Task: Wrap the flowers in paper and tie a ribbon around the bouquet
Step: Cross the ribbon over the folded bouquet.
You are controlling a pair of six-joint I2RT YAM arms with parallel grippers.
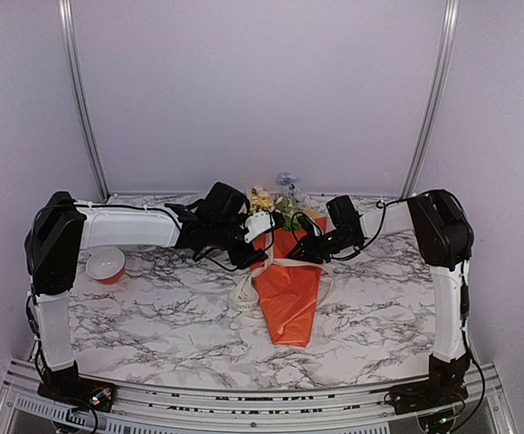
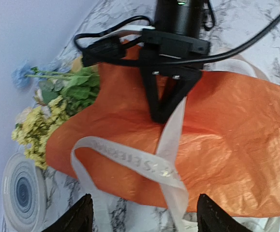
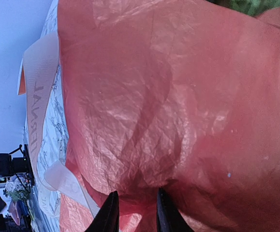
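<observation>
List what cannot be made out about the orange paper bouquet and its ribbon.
- Lower stems of the small yellow and blue flowers: hidden inside the crinkly orange paper cone, every view.
- Lettering on the narrow cream-white ribbon: too small from the top, broken by folds in both wrist views.
- Ribbon's run beneath the cone: covered by the paper.
- Round ringed white disc: cut off by the left wrist view's bottom edge.

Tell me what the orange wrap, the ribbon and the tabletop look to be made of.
The paper: a thin, crinkly sheet with a soft sheen and fine creases throughout; possibly coated paper or film. The ribbon: limp cream fabric, slightly translucent and satiny, with printed lettering. The tabletop: white with dark veins like marble; real stone or a printed surface, cannot tell.
</observation>
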